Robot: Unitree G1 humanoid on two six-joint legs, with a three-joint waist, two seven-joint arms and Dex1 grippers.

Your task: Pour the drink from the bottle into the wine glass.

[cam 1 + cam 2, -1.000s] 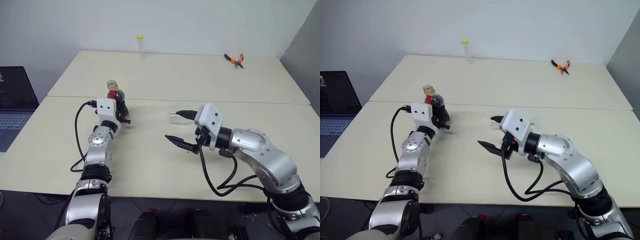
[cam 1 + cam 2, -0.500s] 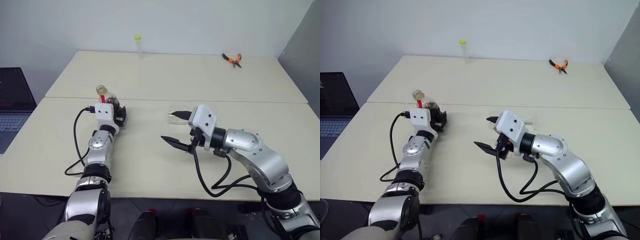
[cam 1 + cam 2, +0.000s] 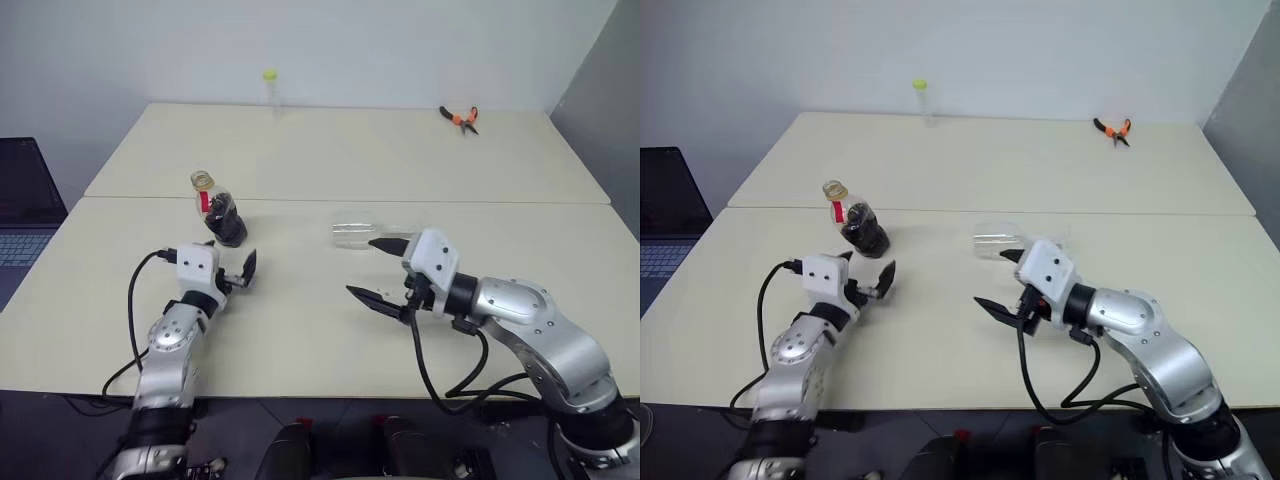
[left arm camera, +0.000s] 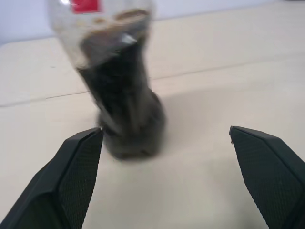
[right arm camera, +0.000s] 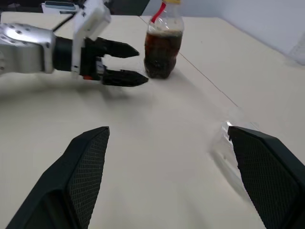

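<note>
A: Where do the bottle (image 3: 222,213) and wine glass (image 3: 358,231) sit?
B: Bottle upright on the table (image 3: 300,330), just ahead of the left gripper (image 3: 236,277); glass on its side near the right gripper (image 3: 385,272).
A: Grippers?
B: Both spread wide — holding nothing.

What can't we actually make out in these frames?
- wine glass: in the eye views a faint clear shape partly behind the right gripper; whether it holds liquid is not readable, and in the right wrist view it is cut off behind a finger.
- bottle: blurred in the left wrist view, its top cut by the frame edge; cap state unclear.
- pliers: too small for detail.
</note>
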